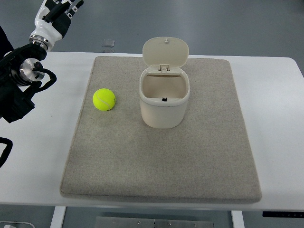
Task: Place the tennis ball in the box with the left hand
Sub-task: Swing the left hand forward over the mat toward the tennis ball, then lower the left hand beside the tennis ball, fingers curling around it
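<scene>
A yellow-green tennis ball lies on the left part of a grey mat. To its right stands a cream box with its flip lid raised, so the inside shows empty. My left arm comes in from the left edge and bends upward. Its hand is at the top-left corner, beyond the table's far edge and well away from the ball. The frame's top edge cuts the hand off. It holds nothing that I can see.
The mat covers most of a white table. A small clear object lies just past the table's far edge. The arm's black elbow and cables hang over the table's left side.
</scene>
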Robot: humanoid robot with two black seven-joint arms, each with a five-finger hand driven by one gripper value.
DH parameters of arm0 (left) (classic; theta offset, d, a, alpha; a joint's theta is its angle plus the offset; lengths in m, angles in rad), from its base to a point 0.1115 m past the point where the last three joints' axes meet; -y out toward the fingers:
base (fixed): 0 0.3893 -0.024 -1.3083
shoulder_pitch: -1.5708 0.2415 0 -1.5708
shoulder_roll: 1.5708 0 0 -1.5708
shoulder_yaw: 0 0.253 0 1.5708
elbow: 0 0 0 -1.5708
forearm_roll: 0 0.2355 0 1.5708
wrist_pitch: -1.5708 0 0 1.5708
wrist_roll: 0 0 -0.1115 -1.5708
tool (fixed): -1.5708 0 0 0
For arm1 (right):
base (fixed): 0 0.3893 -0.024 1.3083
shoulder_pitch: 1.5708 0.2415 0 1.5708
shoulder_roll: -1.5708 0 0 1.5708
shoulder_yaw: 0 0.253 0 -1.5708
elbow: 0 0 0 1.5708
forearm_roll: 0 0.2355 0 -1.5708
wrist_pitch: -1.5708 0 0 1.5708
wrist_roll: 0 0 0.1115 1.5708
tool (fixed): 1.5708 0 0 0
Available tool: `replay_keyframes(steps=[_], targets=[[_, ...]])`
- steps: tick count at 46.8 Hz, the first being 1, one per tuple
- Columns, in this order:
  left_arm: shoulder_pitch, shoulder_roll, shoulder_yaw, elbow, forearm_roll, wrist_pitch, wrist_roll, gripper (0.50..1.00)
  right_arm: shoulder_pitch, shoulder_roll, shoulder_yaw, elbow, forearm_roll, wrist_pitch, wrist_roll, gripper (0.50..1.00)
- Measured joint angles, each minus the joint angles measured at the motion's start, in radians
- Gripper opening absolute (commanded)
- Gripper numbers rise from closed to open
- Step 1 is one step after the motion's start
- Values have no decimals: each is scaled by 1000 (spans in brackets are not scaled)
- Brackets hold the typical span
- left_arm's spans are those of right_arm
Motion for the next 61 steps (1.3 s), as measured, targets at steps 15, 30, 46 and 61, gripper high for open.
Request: replay_keyframes(steps=[15, 30, 46, 61], targets=[[-59, 61, 294, -65, 0, 1, 18, 932, -1, 0, 0, 0, 0, 0, 0, 938], [-172, 210, 587, -250, 1, -1, 63, 930, 0, 0, 0, 0, 0, 0, 0, 938], [-282, 275, 810, -323, 114, -11, 59, 928, 0, 0, 0, 0, 0, 0, 0, 938], [-266, 276, 814, -335, 292, -7, 52, 924, -1, 0, 0, 0, 0, 0, 0, 938]])
